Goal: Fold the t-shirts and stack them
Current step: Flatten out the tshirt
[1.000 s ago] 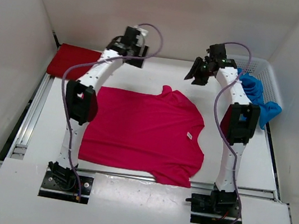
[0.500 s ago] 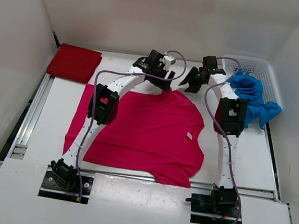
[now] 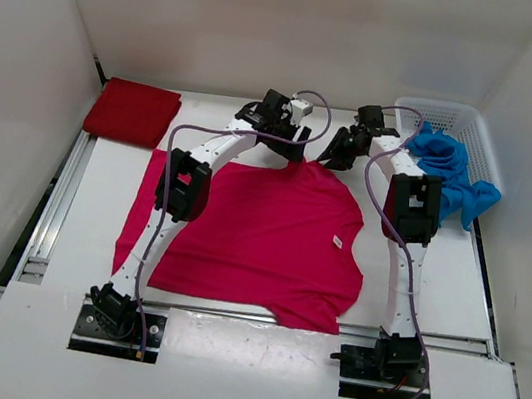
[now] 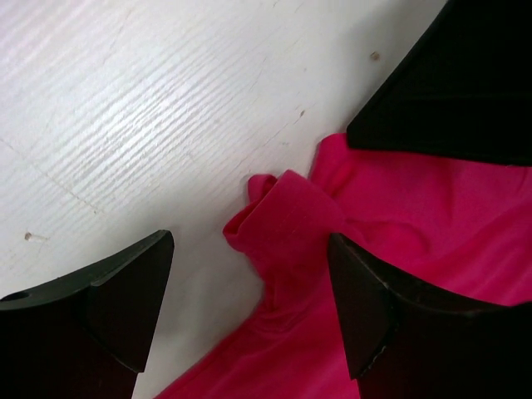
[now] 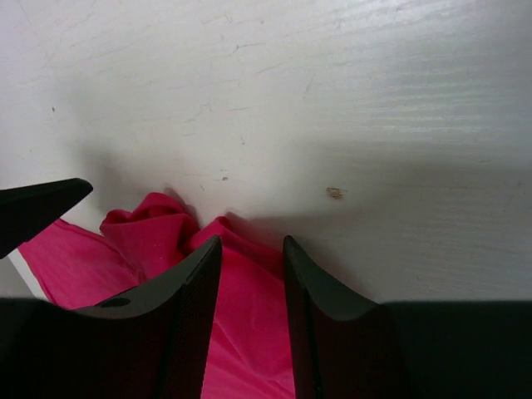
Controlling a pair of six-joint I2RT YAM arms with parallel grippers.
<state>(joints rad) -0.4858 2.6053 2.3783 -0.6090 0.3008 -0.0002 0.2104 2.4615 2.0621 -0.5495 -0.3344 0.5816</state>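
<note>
Pink t-shirt (image 3: 261, 229): spread flat mid-table (image 3: 439, 288), far edge bunched (a small fold).
Left gripper (image 4: 249, 245): jaws wide apart, straddling that fold.
Right gripper (image 5: 249, 248): jaws narrowed over the edge; we cannot tell whether cloth is pinched.
Dark red t-shirt (image 3: 132, 113): folded, far left corner.
Blue t-shirt (image 3: 450, 168): heaped in the basket (image 3: 482, 125).

White mesh basket (image 3: 471, 119) sits at far right corner of my white surface (image 3: 456, 280); surface scuffed, w/ small specks.
</note>
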